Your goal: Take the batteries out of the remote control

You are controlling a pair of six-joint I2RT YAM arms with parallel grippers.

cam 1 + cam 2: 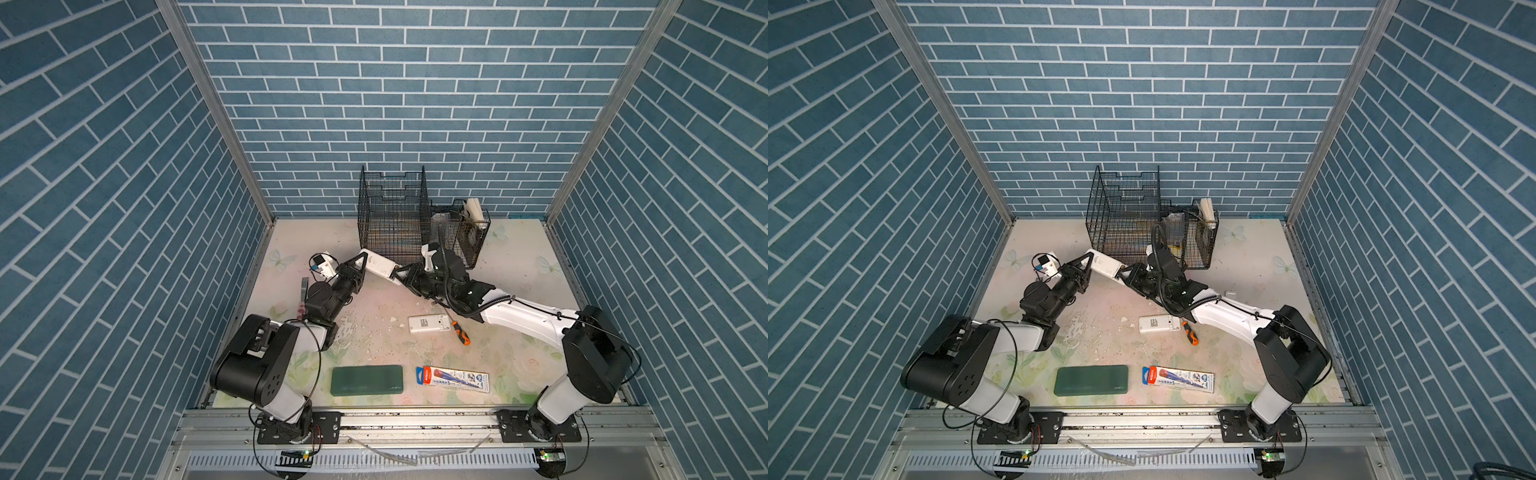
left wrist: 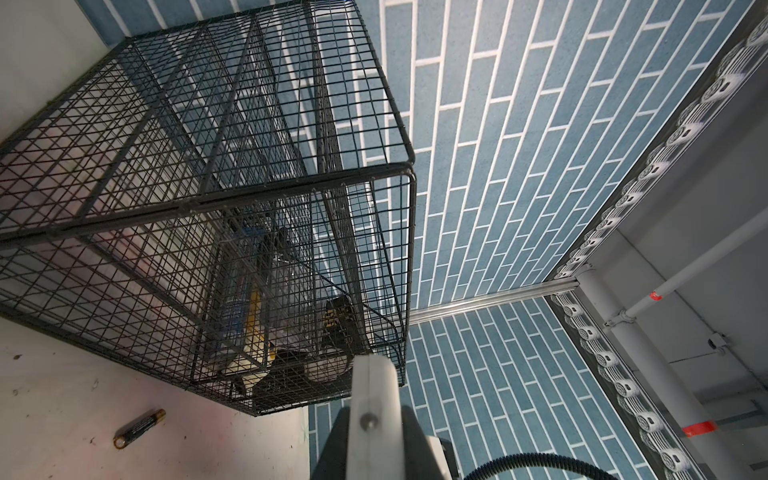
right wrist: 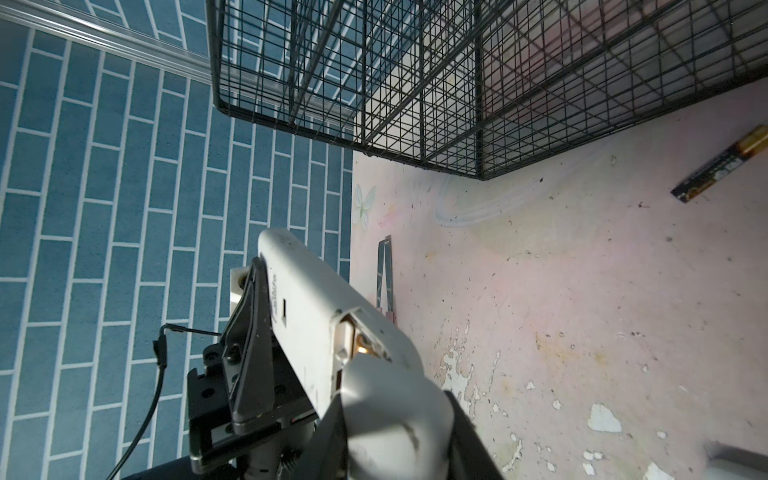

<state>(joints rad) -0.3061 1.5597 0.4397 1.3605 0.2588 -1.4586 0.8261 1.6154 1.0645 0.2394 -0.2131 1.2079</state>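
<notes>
Both top views: your left hand [image 1: 365, 262] clamps one end of the remote [image 1: 382, 267] above the surface [image 1: 374, 307]. Your right hand [image 1: 402, 277] meets the other end, grip unclear. Left wrist: a battery [image 2: 139, 428] lies by the cage [image 2: 208, 187]. Right wrist: that battery [image 3: 725, 164] lies apart from the remote [image 3: 307, 299].

No legible text; print on green case [image 1: 366, 380], blister pack [image 1: 453, 378], remote [image 3: 307, 299] too small.

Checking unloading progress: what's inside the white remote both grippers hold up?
Through a gap in the remote, something coppery-gold shows; the right gripper covers the rest, so nothing more can be told.
</notes>
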